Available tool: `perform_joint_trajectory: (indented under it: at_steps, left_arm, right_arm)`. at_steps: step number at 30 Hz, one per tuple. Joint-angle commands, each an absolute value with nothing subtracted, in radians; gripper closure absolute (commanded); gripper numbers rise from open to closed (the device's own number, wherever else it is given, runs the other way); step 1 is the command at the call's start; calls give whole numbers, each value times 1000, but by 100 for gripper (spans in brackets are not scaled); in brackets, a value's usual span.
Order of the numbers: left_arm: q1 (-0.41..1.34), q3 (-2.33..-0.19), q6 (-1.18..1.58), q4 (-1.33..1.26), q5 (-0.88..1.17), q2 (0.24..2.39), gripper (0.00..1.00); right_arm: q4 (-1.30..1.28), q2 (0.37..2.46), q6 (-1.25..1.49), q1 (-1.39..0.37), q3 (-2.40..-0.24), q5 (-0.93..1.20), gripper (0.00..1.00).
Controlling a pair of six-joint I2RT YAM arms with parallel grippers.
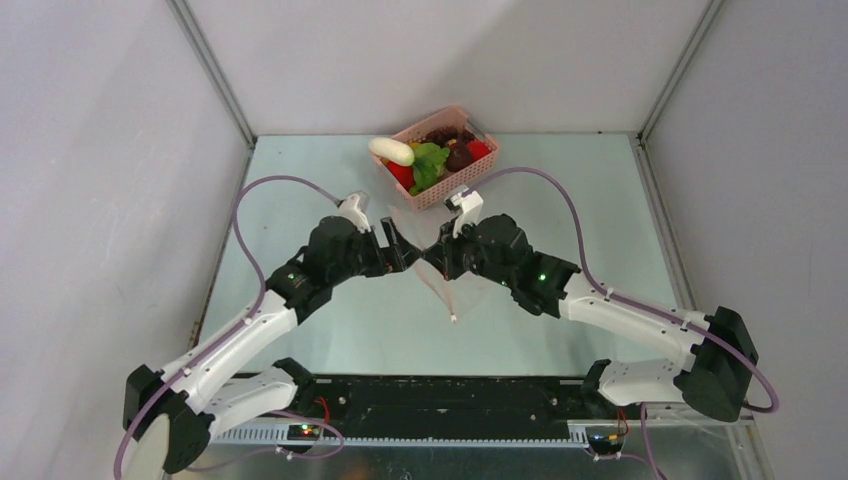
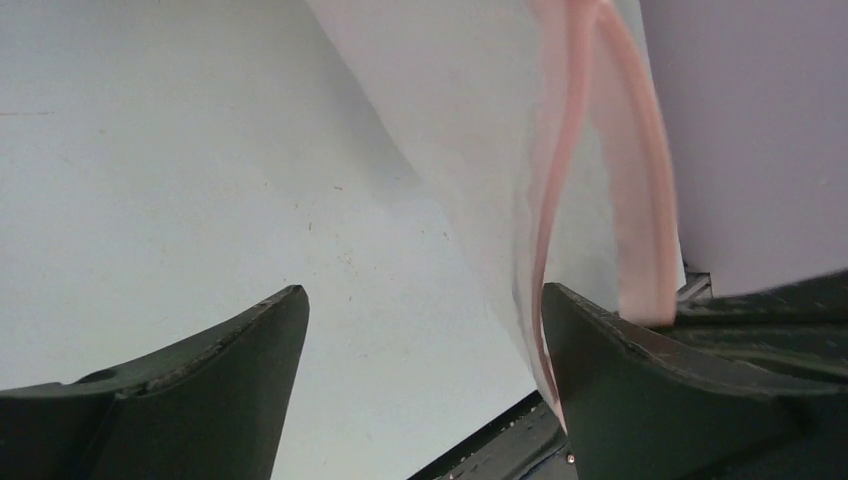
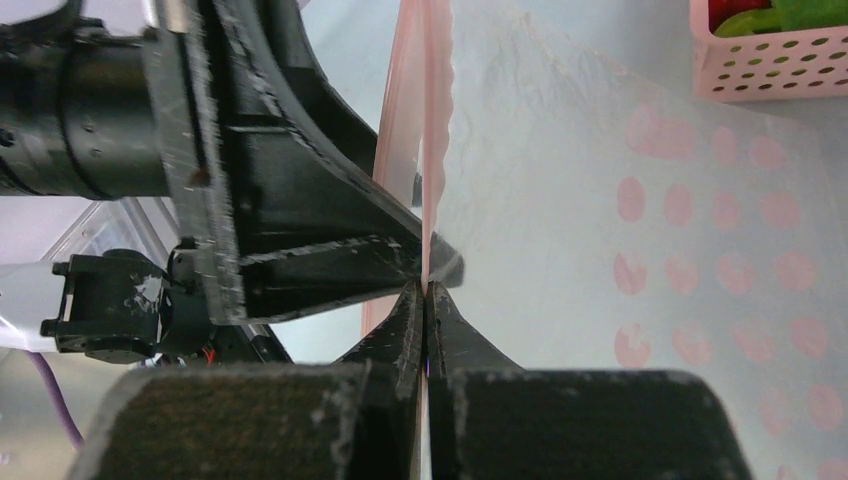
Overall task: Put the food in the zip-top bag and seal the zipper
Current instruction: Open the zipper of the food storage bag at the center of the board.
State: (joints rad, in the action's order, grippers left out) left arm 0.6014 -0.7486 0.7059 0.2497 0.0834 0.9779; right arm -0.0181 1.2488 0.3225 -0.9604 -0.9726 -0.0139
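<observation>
The zip-top bag [image 1: 446,292] hangs clear and pink-dotted above mid-table, between both grippers. My right gripper [image 3: 427,285] is shut on the zipper [image 3: 410,130], the pale pink strip along the bag's mouth. My left gripper [image 2: 423,290] is open wide; the zipper [image 2: 640,200] and a fold of the bag [image 2: 470,150] pass just inside its right finger [image 2: 620,380], and nothing is pinched. In the top view the left gripper [image 1: 405,250] faces the right gripper [image 1: 437,258] tip to tip. The food lies in the basket: a white oblong [image 1: 392,151], a red piece [image 1: 402,174], leafy green [image 1: 431,160] and dark maroon [image 1: 460,156].
The pink slatted basket [image 1: 432,197] stands at the back of the table, just beyond the two grippers, and shows at the upper right of the right wrist view [image 3: 770,65]. White walls enclose the table on the left, right and back.
</observation>
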Motion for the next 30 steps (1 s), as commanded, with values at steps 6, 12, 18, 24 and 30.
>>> perform_joint_trajectory:
  at_steps: [6,12,18,24,30]
  left_arm:
    - [647,-807,747,238,4,1035,31]
    - [651,-878,722,397,-183,1019,86]
    - [652,-1028,674,647,-544,918,100]
    - [651,-1253,638,871,-696,914,100]
    - [651,-1404,634,1110,-879,928,96]
  right_arm:
    - [80,1200,334,-1002,-999,-150,100]
    - [14,1156,297,-1001,-999,-212,100]
    - [-72,1085,230,-998,-999,-340,100]
    - [-70,1140,251,-998,-1056,-378,100]
    - [-20,1251,347,-997,-1121,-435,100]
